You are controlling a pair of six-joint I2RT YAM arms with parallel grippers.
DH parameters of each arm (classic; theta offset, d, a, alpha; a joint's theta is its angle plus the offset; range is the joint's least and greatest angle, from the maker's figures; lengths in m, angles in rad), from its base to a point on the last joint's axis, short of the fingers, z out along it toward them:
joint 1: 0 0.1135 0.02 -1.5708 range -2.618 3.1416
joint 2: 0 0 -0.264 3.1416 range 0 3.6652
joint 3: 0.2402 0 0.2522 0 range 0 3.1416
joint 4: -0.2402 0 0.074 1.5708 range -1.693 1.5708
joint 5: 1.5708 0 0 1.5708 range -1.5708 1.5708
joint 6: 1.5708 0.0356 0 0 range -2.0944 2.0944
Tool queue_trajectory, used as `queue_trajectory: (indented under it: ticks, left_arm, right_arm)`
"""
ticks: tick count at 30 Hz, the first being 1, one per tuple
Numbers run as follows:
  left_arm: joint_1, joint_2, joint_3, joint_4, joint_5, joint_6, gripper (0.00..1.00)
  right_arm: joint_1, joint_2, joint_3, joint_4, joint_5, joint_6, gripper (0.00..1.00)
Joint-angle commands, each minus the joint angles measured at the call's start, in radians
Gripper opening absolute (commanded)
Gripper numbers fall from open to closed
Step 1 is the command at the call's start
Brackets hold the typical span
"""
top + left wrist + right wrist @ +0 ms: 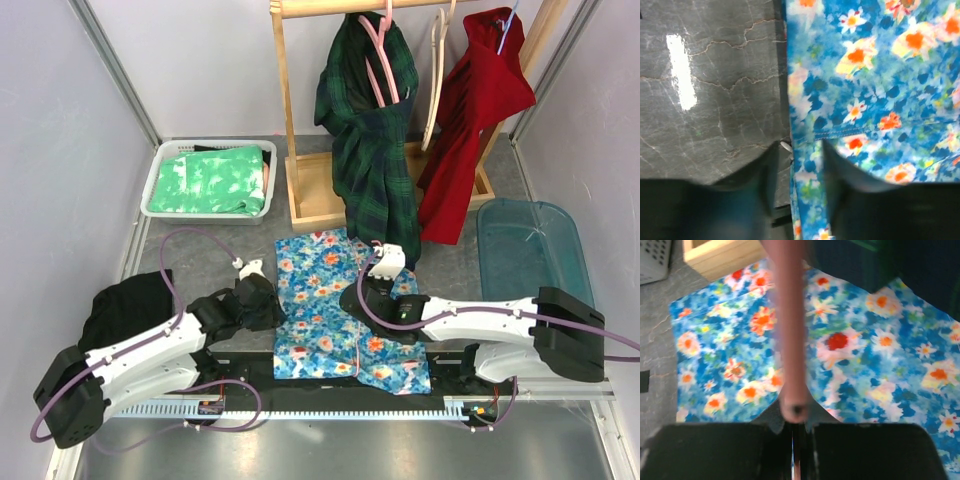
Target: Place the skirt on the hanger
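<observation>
The skirt [320,300], blue with orange and white flowers, lies flat on the table between the arms. My left gripper [262,300] is at its left edge. In the left wrist view its jaws [797,165] stand apart, with the skirt's [880,75] hem strip between them and unpinched. My right gripper [388,262] is over the skirt's far right part, near the rack. In the right wrist view it [795,415] is shut on the end of a pink hanger bar [790,330], which runs away over the skirt [865,365]. Pink hanger arms [383,70] show against the green plaid garment.
A wooden rack [300,200] at the back holds a green plaid garment [370,150], a cream hanger [435,70] and a red garment [470,130]. A white basket [160,185] of green cloth sits back left, a teal tub [530,250] right, and black cloth [125,300] left.
</observation>
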Motion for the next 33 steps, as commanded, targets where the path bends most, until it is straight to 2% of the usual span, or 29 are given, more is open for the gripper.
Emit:
queue_trajectory:
  ticks: [1, 4, 7, 13, 17, 22, 29, 33]
  left_arm:
    - [0.003, -0.044, 0.063, -0.034, -0.035, -0.001, 0.64]
    - [0.002, -0.070, 0.106, -0.060, -0.038, 0.007, 0.72]
    - [0.002, -0.090, 0.178, -0.080, -0.028, 0.030, 0.74]
    - [0.002, -0.093, 0.406, -0.149, -0.086, 0.146, 0.77]
    - [0.002, -0.084, 0.576, -0.180, -0.144, 0.279, 0.78]
    - [0.002, -0.089, 0.704, -0.220, -0.182, 0.375, 0.80]
    - [0.002, -0.125, 0.781, -0.222, -0.147, 0.523, 0.81]
    - [0.002, -0.129, 0.810, -0.197, 0.003, 0.651, 0.81]
  right_arm:
    - [0.051, -0.056, 0.104, -0.100, 0.101, -0.091, 0.00]
    - [0.069, -0.091, 0.153, -0.126, 0.100, -0.148, 0.00]
    - [0.075, -0.119, 0.207, -0.126, 0.046, -0.240, 0.00]
    - [0.080, -0.147, 0.359, -0.176, -0.049, -0.401, 0.00]
    - [0.081, -0.157, 0.510, -0.250, -0.121, -0.510, 0.00]
    - [0.081, -0.174, 0.626, -0.342, -0.242, -0.647, 0.00]
    - [0.080, -0.232, 0.634, -0.379, -0.402, -0.797, 0.00]
    - [0.080, -0.242, 0.664, -0.404, -0.466, -0.858, 0.00]
